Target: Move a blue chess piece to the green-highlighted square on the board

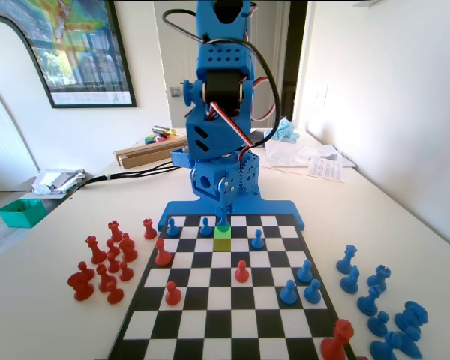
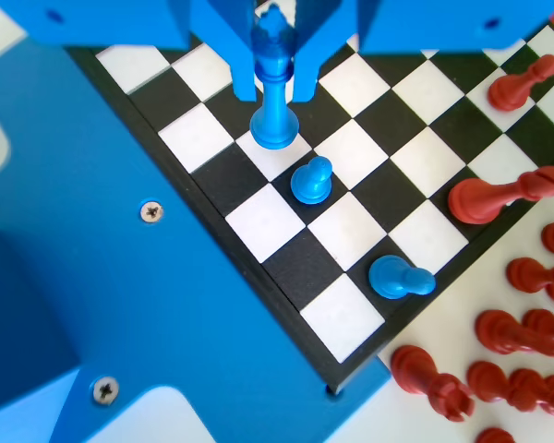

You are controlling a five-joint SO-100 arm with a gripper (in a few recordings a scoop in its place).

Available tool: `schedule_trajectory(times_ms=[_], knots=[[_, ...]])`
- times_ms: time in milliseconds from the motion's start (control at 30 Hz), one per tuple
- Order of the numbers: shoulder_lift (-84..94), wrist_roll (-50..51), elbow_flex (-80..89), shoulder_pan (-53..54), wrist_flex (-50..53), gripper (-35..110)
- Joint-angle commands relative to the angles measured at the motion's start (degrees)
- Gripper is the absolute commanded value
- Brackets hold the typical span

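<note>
Gripper (image 2: 275,69) low over far end of board (image 1: 232,315), close to blue arm. Two fingers clamped on blue chess piece (image 2: 274,88) — one each side of thin neck. Piece stands straight up; cannot tell if base touches board. In fixed view, piece (image 1: 223,219) sits just behind green square (image 1: 223,232). Blue pawn (image 2: 311,179) just beside piece — another pawn (image 2: 400,278) near board's edge.

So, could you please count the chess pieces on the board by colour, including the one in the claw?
Blue chess pieces: 7, counting the blue chess piece in the claw.
Red chess pieces: 4, counting one at the board corner, near right in the fixed view.
Total: 11.
</note>
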Motion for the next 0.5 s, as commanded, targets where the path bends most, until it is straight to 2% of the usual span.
schedule_trajectory(times_ms=[0, 300, 467], knots=[[3.08, -0.79, 0.88, 0.70, -0.88, 1], [2.64, 0.18, 1.58, 0.18, -2.64, 2], [2.55, 1.49, 2.29, -0.26, -4.75, 8]])
